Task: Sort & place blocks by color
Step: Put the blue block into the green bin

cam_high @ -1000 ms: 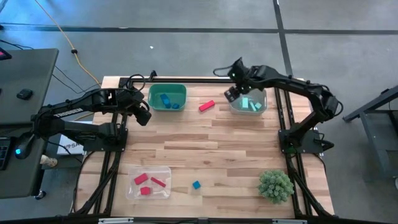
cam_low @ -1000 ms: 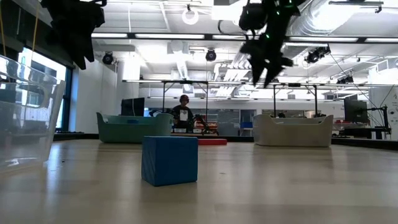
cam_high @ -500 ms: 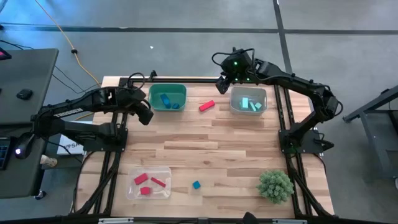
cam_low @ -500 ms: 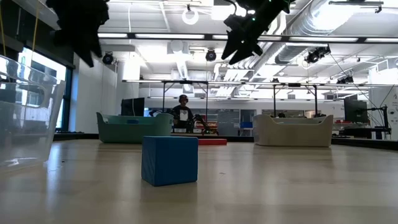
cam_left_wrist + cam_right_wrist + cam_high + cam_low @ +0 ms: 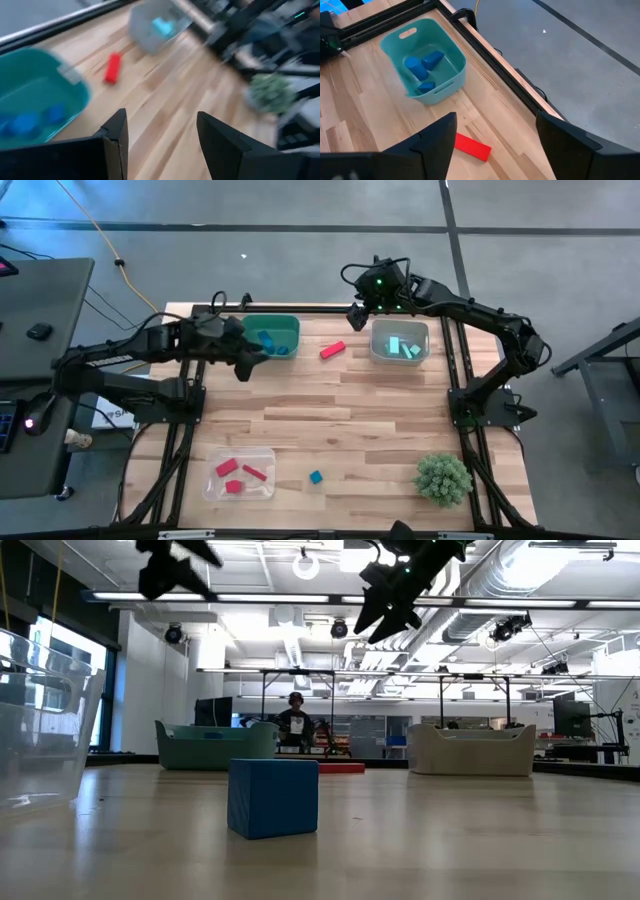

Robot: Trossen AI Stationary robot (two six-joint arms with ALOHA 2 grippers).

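The left end effector (image 5: 252, 363) hangs above the tabletop (image 5: 330, 410) just beside the teal bin (image 5: 270, 336), on that bin's near side; its two fingers stand apart with nothing between them, as the left wrist view shows, so it is open and empty. The right end effector (image 5: 358, 312) sits at the far edge of the tabletop, between the teal bin and the clear bin (image 5: 399, 343), close to the clear bin's corner; its fingers are also spread wide with nothing held. In the teal bin lie blue blocks (image 5: 422, 67), three of them visible from the right wrist. The clear bin holds light teal blocks (image 5: 402, 347). A red bar (image 5: 332, 350) lies loose on the tabletop between those two bins, tilted, touching neither. In the near left part of the tabletop a second clear bin (image 5: 240, 474) holds red blocks (image 5: 238, 475), three by the high view. Just beside it, toward the middle, a single blue cube (image 5: 316, 477) rests on the bare wood; in the low view it stands upright in the foreground. A spiky green plant ball (image 5: 443, 478) sits at the near right. Far behind the table a person (image 5: 294, 724) is visible in the room.
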